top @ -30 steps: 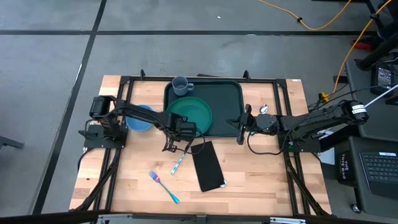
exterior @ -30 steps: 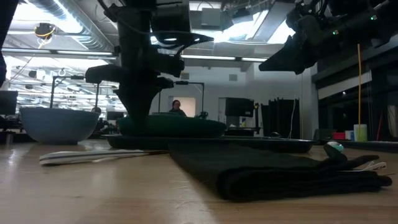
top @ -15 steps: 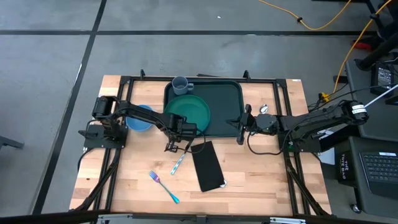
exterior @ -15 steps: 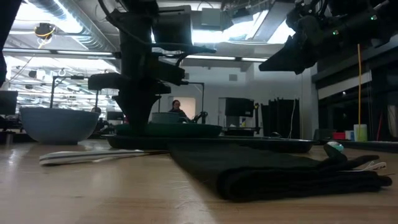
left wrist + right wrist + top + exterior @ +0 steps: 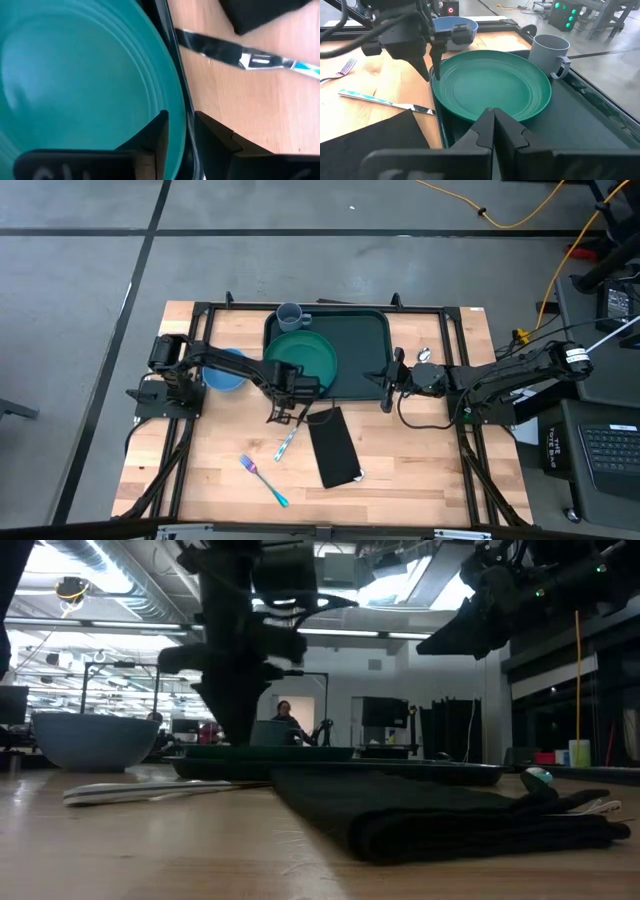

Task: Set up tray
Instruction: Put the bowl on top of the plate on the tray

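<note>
Up top in the middle of the high view sits the tray (image 5: 350, 352), dark green with a raised rim, on a pale wood table (image 5: 220, 470). Left gripper (image 5: 285, 412) is opening astride the plate (image 5: 305, 358) rim, fingers (image 5: 155, 135) barely apart, holding nothing yet. Right gripper (image 5: 388, 388) is closed at the tray's right edge, holding nothing.

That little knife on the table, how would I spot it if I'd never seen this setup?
Start at the big dark green tray, then look just past its near left corner, onto the bare wood. The knife lies between the purple-and-teal fork and the black napkin, slim and silver-bladed with a teal handle.
</note>
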